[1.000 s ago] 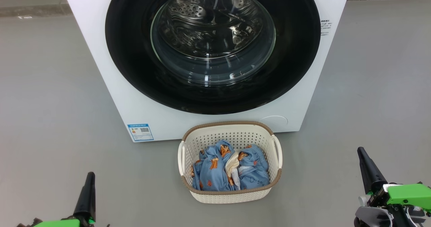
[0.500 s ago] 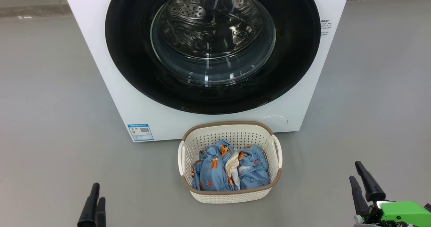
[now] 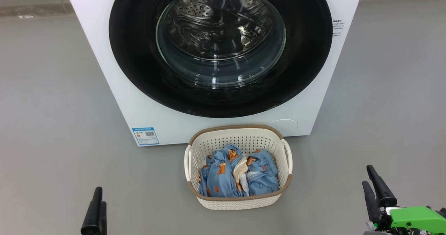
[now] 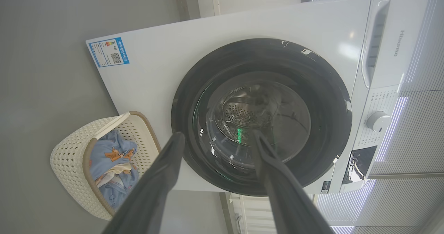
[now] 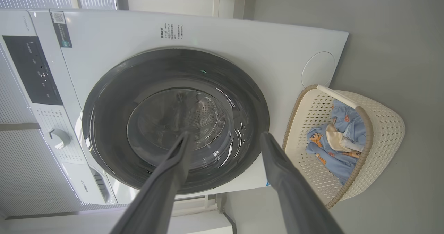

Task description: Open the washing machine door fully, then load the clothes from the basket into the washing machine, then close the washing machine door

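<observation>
Grey, smooth floor [image 3: 52, 88] is shown spreading before the robot. At the lower left of the head view the left claw [image 3: 100, 196] is held low above this floor, well apart from every item of the task. In its wrist view its two long dark fingers [image 4: 163, 178] are seen spread wide, with nothing between them.

Further right, a small blue label sticker [image 3: 145, 136] is fixed to the lower front corner of the big white boxy front-loading washing machine [image 3: 115, 88]. Its large round glossy black door [image 3: 139, 71], with a bulging clear glass window, is seen lying flush against the front. The perforated steel drum [image 3: 219, 22] is visible through the glass, and no laundry can be discerned inside it.

Just before the machine, a small cream-white perforated plastic basket [image 3: 240, 205] with a brown woven-look rim stands on the floor. Light blue clothes [image 3: 223, 179] printed with orange-brown figures, with a fold of cream cloth among them, are piled inside it below the rim. At the lower right the right claw [image 3: 367, 175] is likewise held low and wide, gripping nothing.

Opening the door, the first step, is judged not yet begun. One claw would next need to be raised to the door's edge. No handle can be made out, so the side to be pulled cannot be told.
</observation>
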